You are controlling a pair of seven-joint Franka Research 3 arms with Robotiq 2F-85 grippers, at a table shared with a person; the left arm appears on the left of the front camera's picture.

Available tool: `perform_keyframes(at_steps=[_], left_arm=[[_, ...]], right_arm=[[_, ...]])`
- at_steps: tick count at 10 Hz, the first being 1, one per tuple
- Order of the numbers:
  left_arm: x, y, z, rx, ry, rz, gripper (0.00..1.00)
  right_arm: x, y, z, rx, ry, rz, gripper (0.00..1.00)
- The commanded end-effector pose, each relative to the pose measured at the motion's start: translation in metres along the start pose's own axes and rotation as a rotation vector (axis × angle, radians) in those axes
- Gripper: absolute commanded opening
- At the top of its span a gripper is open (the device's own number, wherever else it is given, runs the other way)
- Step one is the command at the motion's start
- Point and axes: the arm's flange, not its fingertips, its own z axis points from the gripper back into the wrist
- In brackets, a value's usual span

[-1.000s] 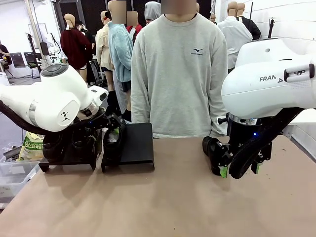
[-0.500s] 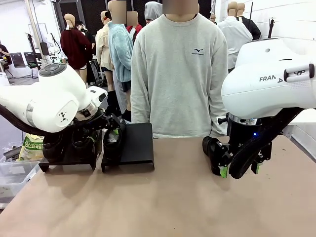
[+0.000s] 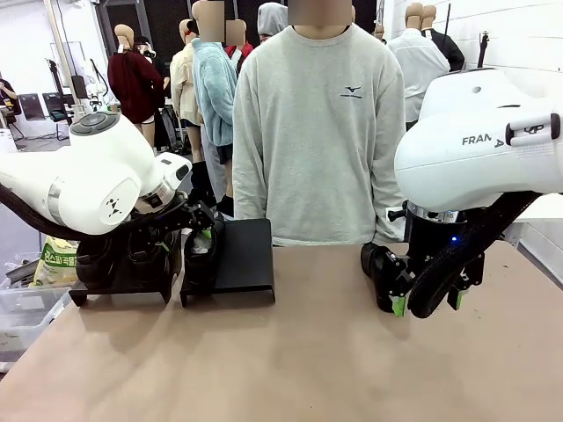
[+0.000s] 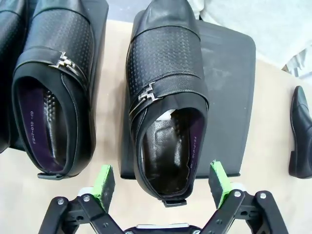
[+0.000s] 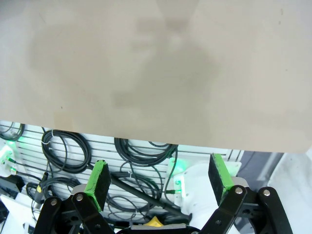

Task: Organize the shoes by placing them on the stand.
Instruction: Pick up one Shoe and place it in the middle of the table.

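Two black stands sit at the table's far left, the left stand [image 3: 123, 280] and the right stand [image 3: 246, 255]. A black shoe [image 4: 165, 107] with a metal buckle lies on the right stand [image 4: 229, 87], its heel over the near edge. My left gripper [image 4: 162, 183] is open, its green pads on either side of that heel without touching it. Two more shoes [image 4: 53, 97] lie on the left stand. Another shoe [image 3: 369, 259] lies on the table just behind my right gripper [image 3: 427, 302], which hangs open and empty above the table.
A person in a grey sweatshirt [image 3: 317, 132] stands at the far edge with no hands over the table. The brown tabletop [image 3: 290, 360] spreads wide between the arms. In the right wrist view the table's near edge [image 5: 146, 139] has cables below it.
The left arm has shifted very slightly to the left. The shoes, the stands and the right arm stand as before.
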Motion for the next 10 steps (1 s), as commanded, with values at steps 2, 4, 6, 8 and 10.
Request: perform_keyframes(at_steps=[2,4,6,8,10], left_arm=[[0.000,0.000,0.000,0.000,0.000,0.000,1.00],[-0.032,-0.033,0.075,-0.040,-0.183,-0.113,1.00],[-0.063,-0.045,0.110,-0.130,-0.143,-0.127,1.00],[-0.099,-0.058,0.112,-0.134,0.090,-0.106,1.00],[-0.141,-0.084,0.099,-0.066,0.244,-0.069,1.00]], right_arm=[[0.002,0.002,-0.001,0.019,0.004,-0.002,1.00],[0.002,0.002,-0.001,0.019,0.004,-0.002,1.00],[0.002,0.002,-0.001,0.019,0.004,-0.002,1.00],[0.002,0.002,-0.001,0.019,0.004,-0.002,1.00],[0.002,0.002,-0.001,0.019,0.004,-0.002,1.00]])
